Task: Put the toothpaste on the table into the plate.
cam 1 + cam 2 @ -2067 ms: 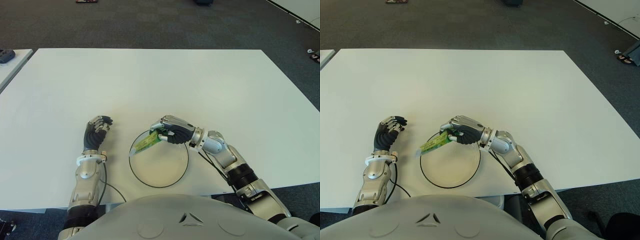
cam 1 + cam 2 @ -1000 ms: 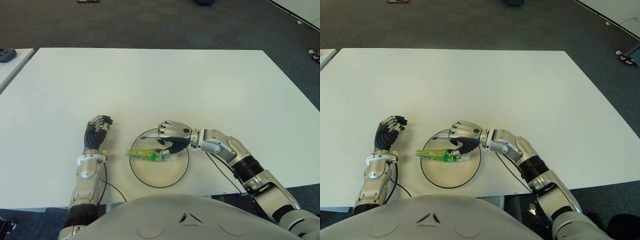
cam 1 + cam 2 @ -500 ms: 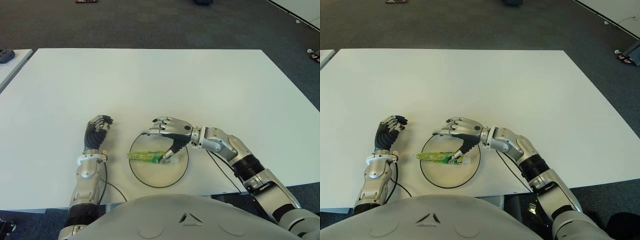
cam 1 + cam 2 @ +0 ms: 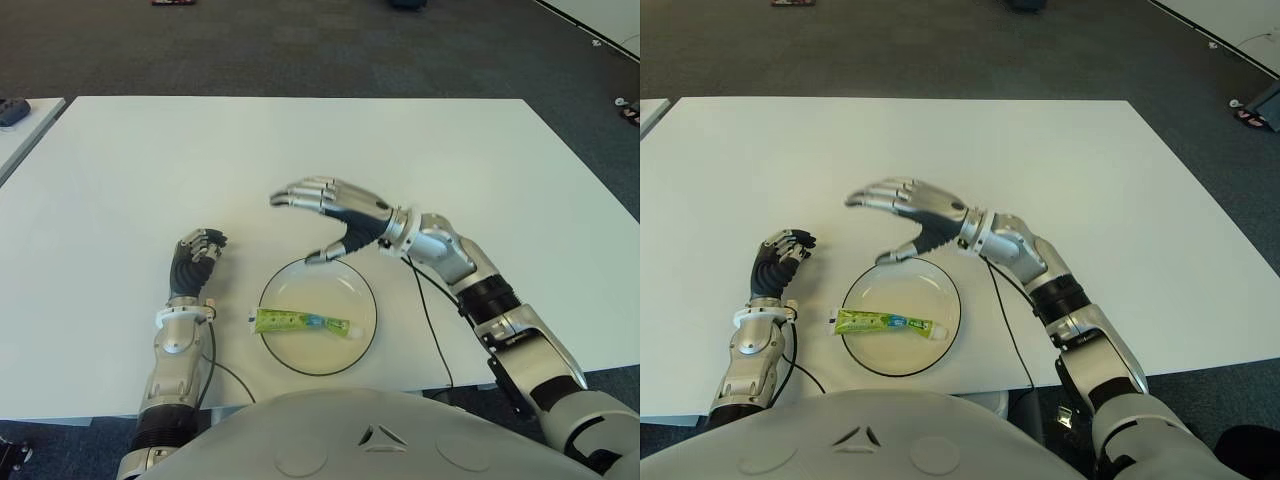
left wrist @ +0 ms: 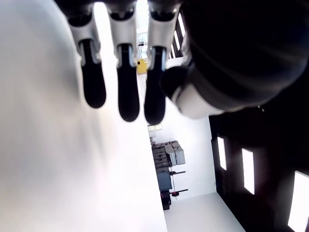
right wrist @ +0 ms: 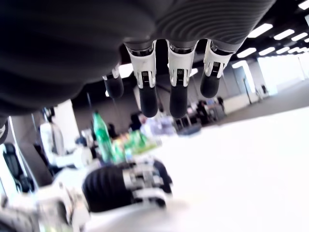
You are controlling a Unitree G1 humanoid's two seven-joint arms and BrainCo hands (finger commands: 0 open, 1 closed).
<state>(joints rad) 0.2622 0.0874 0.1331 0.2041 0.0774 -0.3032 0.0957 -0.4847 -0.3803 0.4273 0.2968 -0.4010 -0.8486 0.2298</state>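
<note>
White table [image 4: 420, 150] — plate [image 4: 364, 330] near edge, toothpaste [image 4: 300, 322] flat in it, long axis left-right, tail over left rim. Right hand [image 4: 335, 215] just beyond plate, fingers spread, empty — nearer hand. Left hand [image 4: 195, 262] left of plate, curled, empty.

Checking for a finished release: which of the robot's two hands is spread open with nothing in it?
The right hand, fingers spread, above the far rim of the plate holding the toothpaste. The left hand, left of the plate, is curled shut.
</note>
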